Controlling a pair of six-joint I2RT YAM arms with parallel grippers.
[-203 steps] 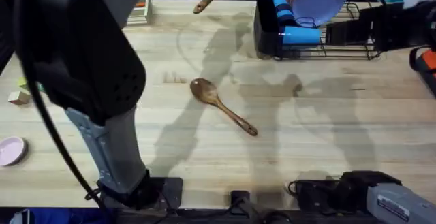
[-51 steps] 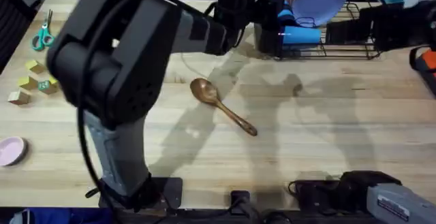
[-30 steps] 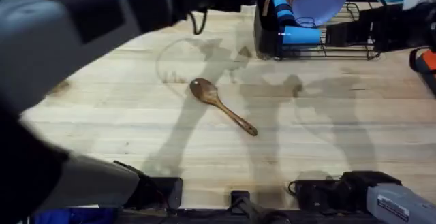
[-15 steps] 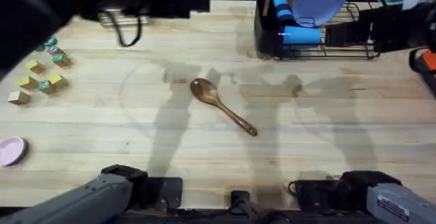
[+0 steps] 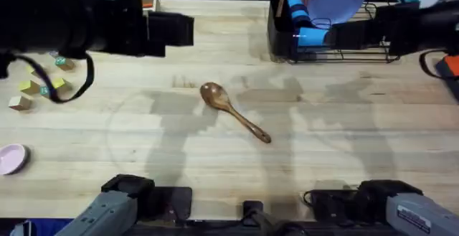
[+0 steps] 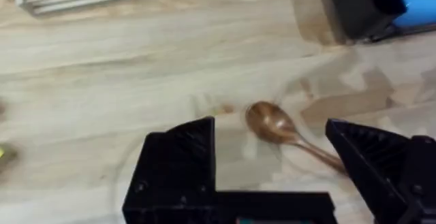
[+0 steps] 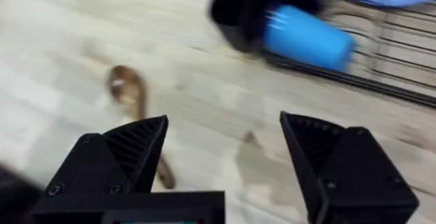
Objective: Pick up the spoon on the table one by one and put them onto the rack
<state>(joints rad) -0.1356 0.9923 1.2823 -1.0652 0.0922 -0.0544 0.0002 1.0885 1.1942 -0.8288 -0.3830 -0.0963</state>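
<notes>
One spoon left on the table: the spoon [image 5: 233,111] lay mid-frame on the table [image 5: 344,143], touched by nothing.
Long axis: bowl toward upper left, handle running to lower right.
Left gripper: the left gripper [image 6: 279,152] hovered with jaws spread and empty; in its wrist view the bowl sat between the fingers, below them.
Right gripper: the right gripper [image 7: 225,149] also hung wide open, with the spoon off to one side.
Nearer arm: judged the left.
Rack: the rack [image 5: 337,31] stood at upper right, well apart from the spoon.
</notes>
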